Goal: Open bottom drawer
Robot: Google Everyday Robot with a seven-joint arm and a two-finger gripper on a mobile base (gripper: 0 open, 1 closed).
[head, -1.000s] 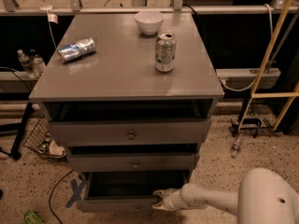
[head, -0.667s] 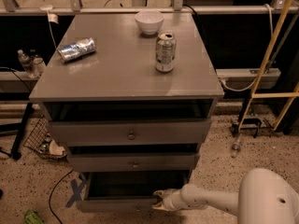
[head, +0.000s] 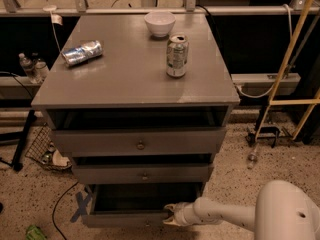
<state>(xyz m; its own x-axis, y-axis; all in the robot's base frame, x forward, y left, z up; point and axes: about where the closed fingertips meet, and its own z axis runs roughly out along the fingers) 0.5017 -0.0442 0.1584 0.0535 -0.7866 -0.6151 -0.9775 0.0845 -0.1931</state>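
Note:
The grey cabinet (head: 135, 91) has three drawers. The bottom drawer (head: 125, 218) stands pulled out, with its dark inside showing above its front panel; its knob does not show. My gripper (head: 170, 215) is at the right end of that front panel, touching its top edge. The white arm (head: 225, 215) reaches in from the lower right. The two upper drawers (head: 141, 143) (head: 144, 174) each show a small round knob.
On the cabinet top are a white bowl (head: 160, 23), an upright green can (head: 177, 55) and a can lying on its side (head: 82, 53). A wire basket (head: 46, 149) sits on the floor at the left. A yellow-framed stand (head: 295, 101) is at the right.

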